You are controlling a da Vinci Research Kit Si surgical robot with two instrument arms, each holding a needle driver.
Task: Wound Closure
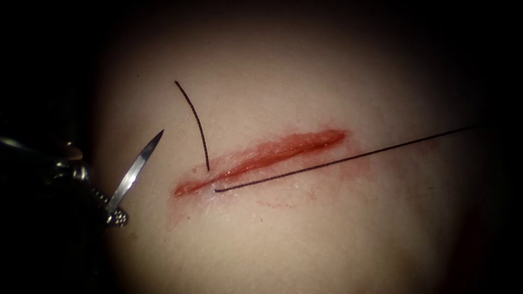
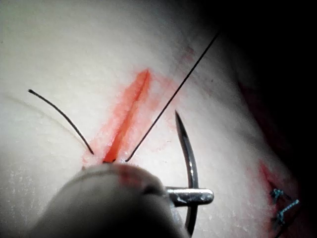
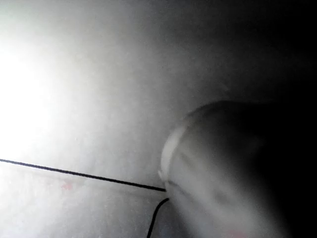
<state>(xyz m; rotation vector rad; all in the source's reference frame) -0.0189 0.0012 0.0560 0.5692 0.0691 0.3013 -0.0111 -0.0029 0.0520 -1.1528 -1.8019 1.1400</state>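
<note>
My left tool (image 1: pixel 116 216) sits left of the cut (image 1: pixel 261 155), jaws shut on the curved needle (image 1: pixel 136 169) around its middle. The needle is out of the tissue, tip up and toward the cut. In the left wrist view the jaws (image 2: pixel 195 196) cross the needle (image 2: pixel 187 148) partway along its curve. A thread passes under the cut's left end. Its short tail (image 1: pixel 195 120) rises on the cut's left side. Its long strand (image 1: pixel 343 159) runs straight off to the right. In the right wrist view that strand (image 3: pixel 74 172) reaches my right tool's body (image 3: pixel 223 173).
Red fluid lines the cut and stains the pale tissue (image 1: pixel 305 234) around it. Blue stitches (image 2: pixel 282 206) beside another red patch lie off to one side in the left wrist view. The tissue's edges fall into darkness.
</note>
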